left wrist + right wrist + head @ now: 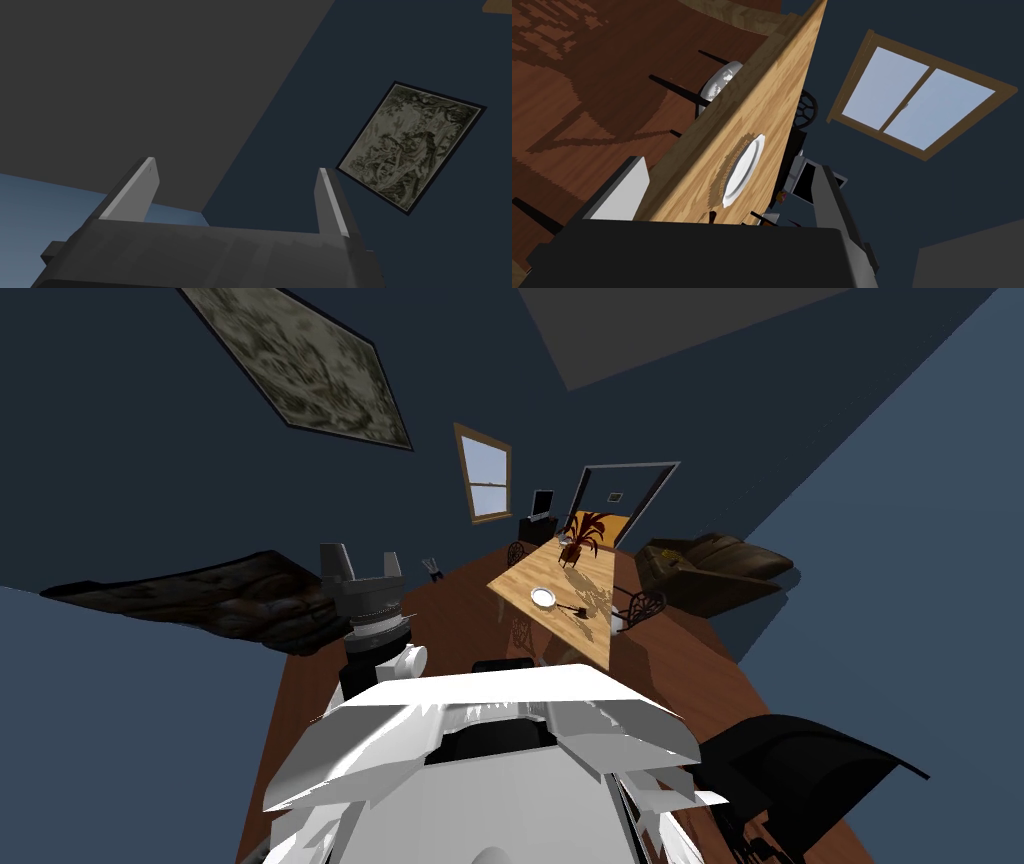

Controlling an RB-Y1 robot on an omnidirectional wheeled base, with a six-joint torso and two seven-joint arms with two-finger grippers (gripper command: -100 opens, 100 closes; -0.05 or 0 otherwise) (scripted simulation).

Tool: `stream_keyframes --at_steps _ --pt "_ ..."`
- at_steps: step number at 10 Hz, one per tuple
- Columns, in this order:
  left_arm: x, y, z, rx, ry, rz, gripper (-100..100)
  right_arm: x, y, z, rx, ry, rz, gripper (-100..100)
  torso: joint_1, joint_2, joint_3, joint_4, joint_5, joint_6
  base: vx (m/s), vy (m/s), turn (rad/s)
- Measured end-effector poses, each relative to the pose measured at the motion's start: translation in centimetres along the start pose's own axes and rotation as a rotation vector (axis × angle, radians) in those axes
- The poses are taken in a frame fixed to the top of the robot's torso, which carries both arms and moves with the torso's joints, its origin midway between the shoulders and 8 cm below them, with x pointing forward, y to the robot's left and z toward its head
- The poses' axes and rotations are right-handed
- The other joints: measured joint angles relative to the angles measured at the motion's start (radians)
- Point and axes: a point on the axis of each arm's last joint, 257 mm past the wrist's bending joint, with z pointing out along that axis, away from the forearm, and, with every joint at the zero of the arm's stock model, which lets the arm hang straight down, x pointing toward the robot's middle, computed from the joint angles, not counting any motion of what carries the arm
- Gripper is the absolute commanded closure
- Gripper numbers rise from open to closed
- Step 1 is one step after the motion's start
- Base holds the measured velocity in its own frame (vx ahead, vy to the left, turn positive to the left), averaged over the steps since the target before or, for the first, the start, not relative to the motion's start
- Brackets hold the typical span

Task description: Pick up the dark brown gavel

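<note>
Dark blue walls all round, brown plank floor (470,608), and well ahead stands the light wood table (590,578). That's where the action is. The gavel (578,609) lies flat on the tabletop near the close end, just beside a white plate (542,596), with a reddish plant (582,533) further up the board. It's well out of reach from here, so I'd call this step the approach. The right gripper (727,185) looks along the tabletop toward the plate, blades spread wide, nothing between them. The left gripper (362,563) is raised at the robot's left, likewise wide open and empty. To do this well, roll the base up to the near end of the table, minding the chair (645,606) at its side. Then bring the right hand over the gavel from above. Turn the wrist so the blades straddle the thin handle crosswise, close to the head where the weight probably sits. Come in from the side away from the plate, so a blade doesn't clip its rim.
</note>
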Motion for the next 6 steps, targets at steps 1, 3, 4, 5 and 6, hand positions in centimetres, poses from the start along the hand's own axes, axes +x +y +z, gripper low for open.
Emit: stream_keyframes --at_steps 1,3,4,5,6 --pt "0.0 0.0 0.0 0.0 0.0 0.0 0 0.3 -1.3 -1.1 0.04 0.019 -0.019 -100 0.0 -0.001 -0.001 0.0 0.0 0.0 0.023 0.007 0.075" --pt "0.0 0.0 0.0 0.0 0.0 0.0 0 0.4 -4.0 -2.0 0.098 0.041 -0.048 -100 0.0 -0.001 0.0 0.0 0.0 0.0 0.02 0.006 0.066" --pt "0.0 0.0 0.0 0.0 0.0 0.0 0 0.4 -5.6 -3.1 0.138 0.058 -0.068 -100 0.0 -0.001 -0.001 0.0 0.0 0.0 0.024 0.008 0.079" --pt "0.0 0.0 0.0 0.0 0.0 0.0 0 0.8 -8.1 -4.5 0.187 0.077 -0.088 -100 0.0 -0.001 -0.001 0.0 0.0 0.0 0.019 0.006 0.062" --pt "0.0 0.0 0.0 0.0 0.0 0.0 0 1.0 -10.0 -5.8 0.233 0.101 -0.116 -100 0.0 -0.001 0.0 0.0 0.0 0.0 0.023 0.008 0.074"
